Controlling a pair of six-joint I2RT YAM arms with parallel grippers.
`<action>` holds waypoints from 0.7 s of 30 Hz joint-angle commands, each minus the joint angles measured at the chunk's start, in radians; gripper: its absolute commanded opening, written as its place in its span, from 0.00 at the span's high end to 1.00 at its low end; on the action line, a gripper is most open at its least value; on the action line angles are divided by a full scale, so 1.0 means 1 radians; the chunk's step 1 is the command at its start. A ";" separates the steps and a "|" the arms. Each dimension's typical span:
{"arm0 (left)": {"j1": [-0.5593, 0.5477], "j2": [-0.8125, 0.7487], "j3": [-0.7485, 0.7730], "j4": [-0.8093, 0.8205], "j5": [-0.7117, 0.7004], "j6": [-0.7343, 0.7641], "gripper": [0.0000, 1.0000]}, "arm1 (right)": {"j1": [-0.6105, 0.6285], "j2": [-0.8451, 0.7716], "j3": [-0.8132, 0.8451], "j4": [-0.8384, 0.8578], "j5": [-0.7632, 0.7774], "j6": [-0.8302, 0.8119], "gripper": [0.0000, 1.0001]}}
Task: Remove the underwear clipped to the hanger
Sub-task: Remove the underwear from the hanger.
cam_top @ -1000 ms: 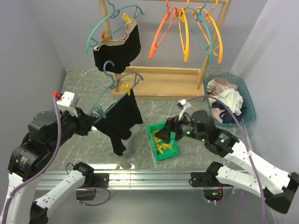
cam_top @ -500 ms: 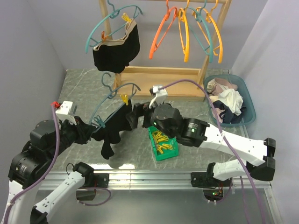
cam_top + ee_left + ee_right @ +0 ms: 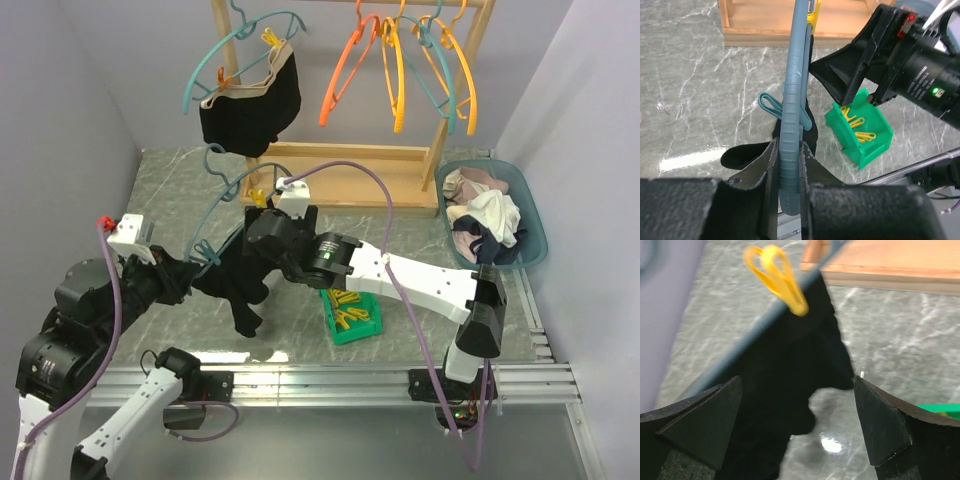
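Observation:
My left gripper [image 3: 186, 274] is shut on the lower end of a teal hanger [image 3: 222, 203], seen up close in the left wrist view [image 3: 792, 110] between the jaws of that gripper [image 3: 788, 170]. Black underwear [image 3: 240, 285] hangs from it, held by a yellow peg [image 3: 262, 197] and a teal peg [image 3: 206, 258]. My right gripper [image 3: 258, 226] is open at the hanger's upper end. In the right wrist view the gripper [image 3: 797, 425] has its jaws wide apart, just short of the underwear [image 3: 785, 370], with the yellow peg [image 3: 777, 277] above them.
A wooden rack [image 3: 340, 180] at the back carries another teal hanger with black underwear [image 3: 250, 105] and several orange and yellow hangers [image 3: 400, 70]. A green bin [image 3: 333, 322] of yellow pegs sits centre front. A blue basket [image 3: 537, 222] of clothes stands right.
My right arm has swung left from the green bin to the held hanger, its gripper open. My left gripper has held the hanger nearly still.

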 commanded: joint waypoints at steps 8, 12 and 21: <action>0.058 -0.019 0.037 0.078 0.060 -0.014 0.99 | -0.001 0.015 0.058 0.047 0.090 -0.046 0.00; 0.058 -0.024 0.038 0.073 0.061 -0.018 0.99 | 0.001 -0.022 -0.004 0.114 0.042 -0.072 0.01; 0.058 -0.022 0.009 0.093 0.061 -0.005 0.99 | 0.005 -0.184 -0.132 0.197 -0.140 -0.130 0.06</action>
